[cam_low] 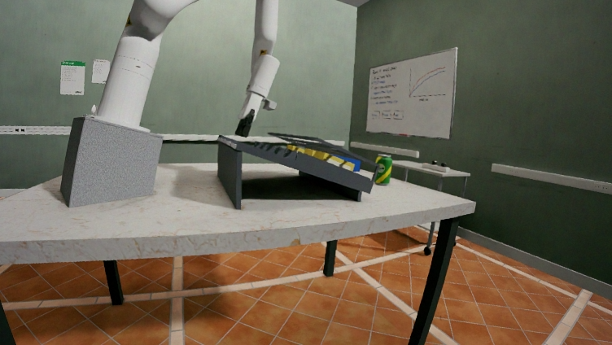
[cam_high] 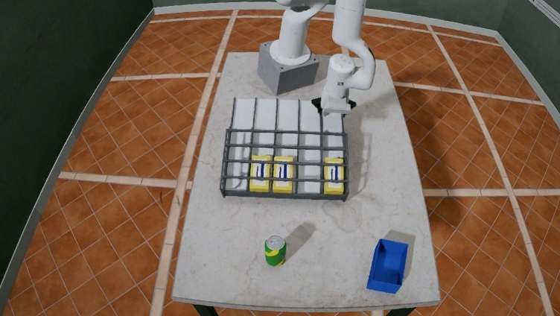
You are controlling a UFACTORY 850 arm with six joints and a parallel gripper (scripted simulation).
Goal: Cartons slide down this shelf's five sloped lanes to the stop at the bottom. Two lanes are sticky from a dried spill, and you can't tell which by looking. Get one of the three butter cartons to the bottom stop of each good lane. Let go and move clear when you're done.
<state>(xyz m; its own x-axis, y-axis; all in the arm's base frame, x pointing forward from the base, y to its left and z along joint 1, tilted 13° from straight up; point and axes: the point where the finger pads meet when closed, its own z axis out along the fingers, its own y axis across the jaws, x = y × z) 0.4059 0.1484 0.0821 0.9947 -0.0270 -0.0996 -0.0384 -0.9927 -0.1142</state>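
The grey sloped shelf (cam_high: 226, 165) (cam_low: 274, 156) has five white lanes under a bar grid. Three yellow butter cartons lie at the bottom stop: one (cam_high: 260, 173) in the second lane from the left, one (cam_high: 282, 174) in the third, one (cam_high: 333, 176) in the fifth. They show as a yellow strip in the side view (cam_low: 319, 155). The first and fourth lanes hold no carton. My gripper (cam_high: 333, 105) (cam_low: 244, 127) is open and empty, just above the top end of the fifth lane.
A green soda can (cam_high: 275, 251) (cam_low: 382, 169) stands near the table's front. A blue bin (cam_high: 387, 266) sits at the front right corner. The arm's grey base block (cam_high: 287, 70) (cam_low: 109, 162) stands behind the shelf.
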